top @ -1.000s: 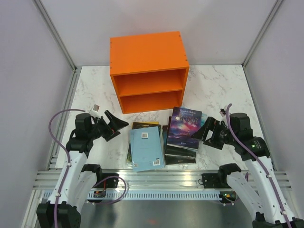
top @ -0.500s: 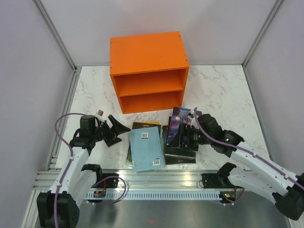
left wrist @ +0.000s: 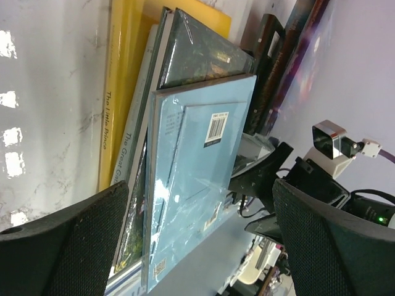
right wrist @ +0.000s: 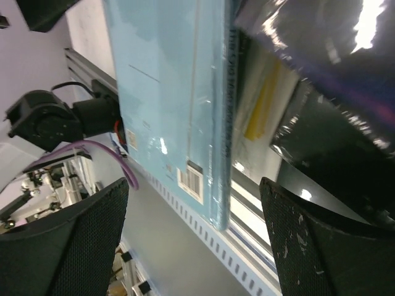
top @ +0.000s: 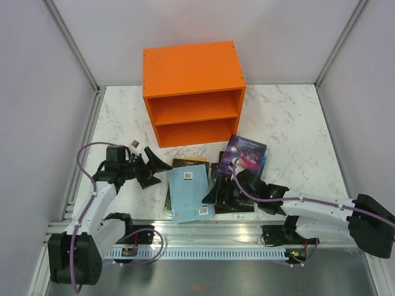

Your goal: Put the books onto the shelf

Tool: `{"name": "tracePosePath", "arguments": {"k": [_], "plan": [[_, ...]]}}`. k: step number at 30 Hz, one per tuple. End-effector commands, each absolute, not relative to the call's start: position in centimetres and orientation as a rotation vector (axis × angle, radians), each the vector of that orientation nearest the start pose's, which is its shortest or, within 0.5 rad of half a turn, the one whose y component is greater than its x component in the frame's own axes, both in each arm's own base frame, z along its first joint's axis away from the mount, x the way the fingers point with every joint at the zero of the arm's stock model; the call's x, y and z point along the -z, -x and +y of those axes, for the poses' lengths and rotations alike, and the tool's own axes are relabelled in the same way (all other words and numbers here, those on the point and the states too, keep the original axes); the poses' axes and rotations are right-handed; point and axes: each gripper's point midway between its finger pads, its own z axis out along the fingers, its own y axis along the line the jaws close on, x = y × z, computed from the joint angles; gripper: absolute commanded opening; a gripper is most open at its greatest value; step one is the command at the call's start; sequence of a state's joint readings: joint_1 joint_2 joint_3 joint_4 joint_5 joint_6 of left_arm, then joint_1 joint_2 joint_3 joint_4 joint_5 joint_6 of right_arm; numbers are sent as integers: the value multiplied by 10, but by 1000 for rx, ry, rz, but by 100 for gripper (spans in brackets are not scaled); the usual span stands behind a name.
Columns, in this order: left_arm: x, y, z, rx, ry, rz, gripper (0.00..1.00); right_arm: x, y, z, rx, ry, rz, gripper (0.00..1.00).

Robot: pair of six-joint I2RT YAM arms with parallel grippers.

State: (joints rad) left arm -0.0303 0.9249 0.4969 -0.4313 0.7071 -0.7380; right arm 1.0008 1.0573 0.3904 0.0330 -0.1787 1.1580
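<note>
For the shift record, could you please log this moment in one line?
left gripper: open, left of paperback books | right gripper: open by light blue paperback | bright orange wooden shelf: none shelved

A white, grey-veined marble tabletop (top: 290, 117) filled the enclosure floor. Plain pale lilac wall panels (top: 37, 92) closed it in on three sides, joined by slanting aluminium posts (top: 71, 43). Along the near edge ran ribbed aluminium rails (top: 203, 229) and a slotted white strip (top: 210, 253).

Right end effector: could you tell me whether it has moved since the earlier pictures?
Yes. The right end effector swung left, from beyond the orange shelf's right side to in front of it, beside the light blue book.
</note>
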Motion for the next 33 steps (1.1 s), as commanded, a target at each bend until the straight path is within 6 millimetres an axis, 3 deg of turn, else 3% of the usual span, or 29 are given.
{"name": "tracePosePath", "arguments": {"k": [1, 6, 12, 19, 22, 27, 31, 33], "plan": [[-129, -204, -151, 1280, 410, 2427, 99, -76, -116, 306, -1329, -220, 2489, 90], [-126, -202, -154, 1294, 382, 2452, 99, -62, -110, 318, -1307, -219, 2520, 89], [-124, -202, -156, 1311, 363, 2464, 99, -46, -102, 316, -1275, -257, 2546, 88], [-129, -199, -159, 1345, 338, 2447, 99, -38, -85, 317, -1397, -317, 2514, 79], [-130, -198, -160, 1354, 323, 2440, 99, -46, -82, 335, -1438, -252, 2503, 68], [-130, -198, -161, 1356, 316, 2438, 99, -56, -79, 356, -1411, -106, 2519, 35], [-131, -198, -161, 1350, 310, 2432, 99, -59, -79, 347, -1369, -117, 2531, 3], [-130, -198, -161, 1345, 315, 2434, 99, -62, -80, 336, -1339, -136, 2527, 0]]}}
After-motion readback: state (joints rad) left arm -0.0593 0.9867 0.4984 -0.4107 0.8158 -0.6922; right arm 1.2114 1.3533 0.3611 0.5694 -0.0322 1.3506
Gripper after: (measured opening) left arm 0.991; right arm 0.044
